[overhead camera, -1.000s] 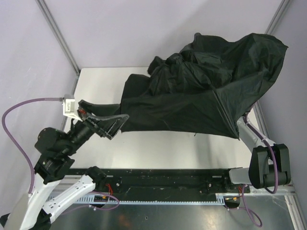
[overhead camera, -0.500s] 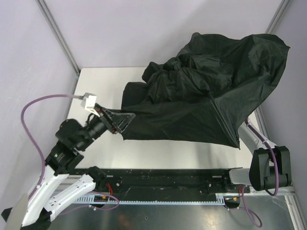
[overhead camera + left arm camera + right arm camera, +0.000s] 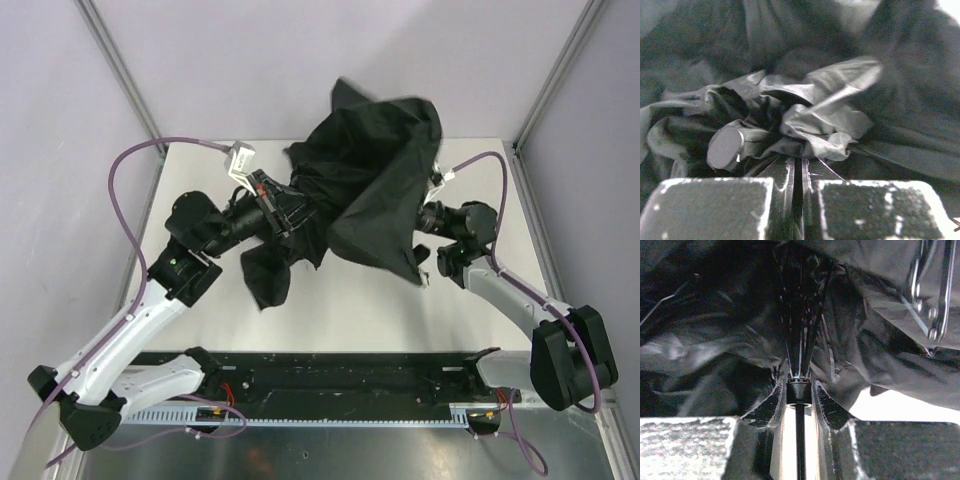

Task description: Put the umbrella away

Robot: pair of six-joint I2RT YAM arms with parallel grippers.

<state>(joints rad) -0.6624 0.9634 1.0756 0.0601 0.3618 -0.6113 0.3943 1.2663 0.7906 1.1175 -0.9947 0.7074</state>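
umbrella (image 3: 375, 170) is sitting bunched up and half collapsed over the far middle of the white surface (image 3: 340, 310), between the two arms. black canopy is crumpling in loose folds and rising toward the far wall. one flap (image 3: 268, 285) is hanging down on the near left side, can't tell if it is touching the surface.

left end effector (image 3: 283, 208) is reaching in from the left and pressing into the left edge of the canopy. in the left wrist view its fingers (image 3: 715, 210) are standing almost together with only a thin slit between them. black fabric and thin wires are coming out of that slit, so it is pinching the umbrella there. a round flat-ended stub (image 3: 726, 148) is poking out of the wrinkled fabric just beyond the left finger.

right end effector (image 3: 799, 390) is coming in from the right. in the top view it is mostly hiding under the canopy edge. in the right wrist view its jaws are standing narrow and clamping the black hub where the thin ribs (image 3: 800, 315) are converging, with a dark shaft running back between the fingers. shiny metal struts (image 3: 930, 290) are showing at the upper right under the fabric.

purple cable (image 3: 130, 170) is looping over the left arm.
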